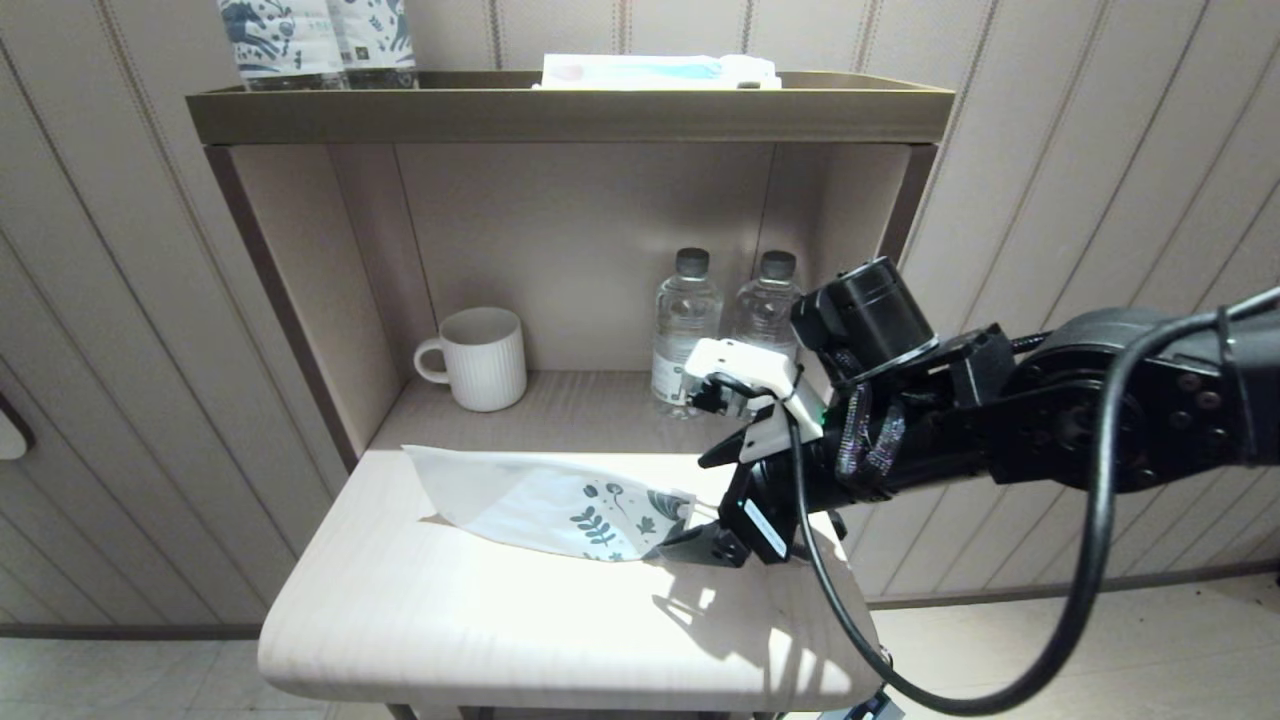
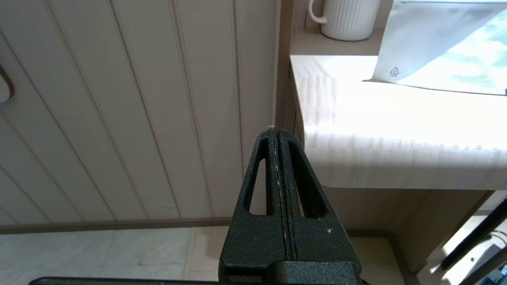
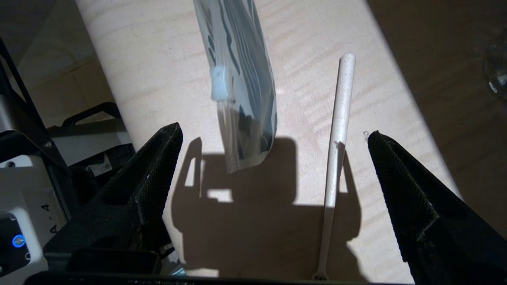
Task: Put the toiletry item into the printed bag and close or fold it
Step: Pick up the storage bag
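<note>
The printed bag [image 1: 545,505] stands on its long edge on the pale table [image 1: 480,620], its dark blue leaf print at the right end. My right gripper [image 1: 692,505] hovers open just off that printed end, touching nothing. In the right wrist view the bag's end [image 3: 245,99] and the thin cream toothbrush [image 3: 338,146] both lie between the spread fingers [image 3: 158,166] of the gripper [image 3: 273,132]. The toothbrush rests on the table beside the bag, outside it. The arm hides it in the head view. My left gripper [image 2: 276,130] is shut on nothing, low beside the table's left edge.
A white ribbed mug [image 1: 480,358] and two clear water bottles [image 1: 685,330] stand in the alcove behind the bag. The top shelf [image 1: 570,115] carries printed bottles [image 1: 300,40] and a flat packet [image 1: 660,72]. The table's rounded front edge [image 2: 396,166] is close.
</note>
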Controlling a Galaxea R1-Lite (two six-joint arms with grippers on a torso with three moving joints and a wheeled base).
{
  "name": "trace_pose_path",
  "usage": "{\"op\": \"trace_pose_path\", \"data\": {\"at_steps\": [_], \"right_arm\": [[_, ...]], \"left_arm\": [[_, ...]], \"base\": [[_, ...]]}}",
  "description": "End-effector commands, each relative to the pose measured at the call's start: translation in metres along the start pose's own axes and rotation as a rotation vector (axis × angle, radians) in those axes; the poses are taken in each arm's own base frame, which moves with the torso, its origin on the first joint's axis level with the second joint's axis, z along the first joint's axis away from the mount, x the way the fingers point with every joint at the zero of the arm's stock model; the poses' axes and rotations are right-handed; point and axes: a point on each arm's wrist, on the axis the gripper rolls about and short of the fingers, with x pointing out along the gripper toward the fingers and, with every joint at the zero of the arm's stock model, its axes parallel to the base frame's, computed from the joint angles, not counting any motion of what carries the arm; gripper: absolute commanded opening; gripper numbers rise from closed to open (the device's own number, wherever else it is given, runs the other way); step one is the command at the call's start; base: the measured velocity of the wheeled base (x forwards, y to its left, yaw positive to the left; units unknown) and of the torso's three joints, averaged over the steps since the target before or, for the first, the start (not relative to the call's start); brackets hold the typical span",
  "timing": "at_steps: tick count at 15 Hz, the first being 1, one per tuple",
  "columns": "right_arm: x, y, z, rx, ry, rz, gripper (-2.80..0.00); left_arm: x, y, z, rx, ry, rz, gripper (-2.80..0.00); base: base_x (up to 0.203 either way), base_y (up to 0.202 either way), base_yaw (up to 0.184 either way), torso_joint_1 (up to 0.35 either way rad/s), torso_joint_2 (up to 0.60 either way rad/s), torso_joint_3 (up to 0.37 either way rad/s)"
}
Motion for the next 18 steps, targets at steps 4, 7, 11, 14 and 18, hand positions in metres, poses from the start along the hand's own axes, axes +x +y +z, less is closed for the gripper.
{"op": "trace_pose_path", "data": {"at_steps": [4,7,11,14,18], "right_arm": [[0.032,-0.009,0.005,0.002,0.016,0.016,0.00],[0.037,-0.011,0.004,0.007,0.019,0.018,0.00],[0.040,-0.011,0.001,0.005,0.000,0.007,0.00],[0.044,-0.010,0.002,0.001,-0.017,0.009,0.00],[0.049,-0.007,0.002,-0.003,-0.012,0.022,0.00]], "left_arm": [[0.000,0.000,0.000,0.000,-0.001,-0.001,-2.80],[0.000,0.000,0.000,0.000,-0.001,0.001,-2.80],[0.000,0.000,0.000,0.000,-0.001,0.000,-2.80],[0.000,0.000,0.000,0.000,-0.001,0.000,-2.80],[0.000,0.000,0.000,0.000,-0.001,-0.001,-2.80]], "base": [[0.000,0.000,0.000,0.000,0.00,0.000],[0.000,0.000,0.000,0.000,0.00,0.000],[0.000,0.000,0.000,0.000,0.00,0.000],[0.000,0.000,0.000,0.000,0.00,0.000],[0.000,0.000,0.000,0.000,0.00,0.000]]}}
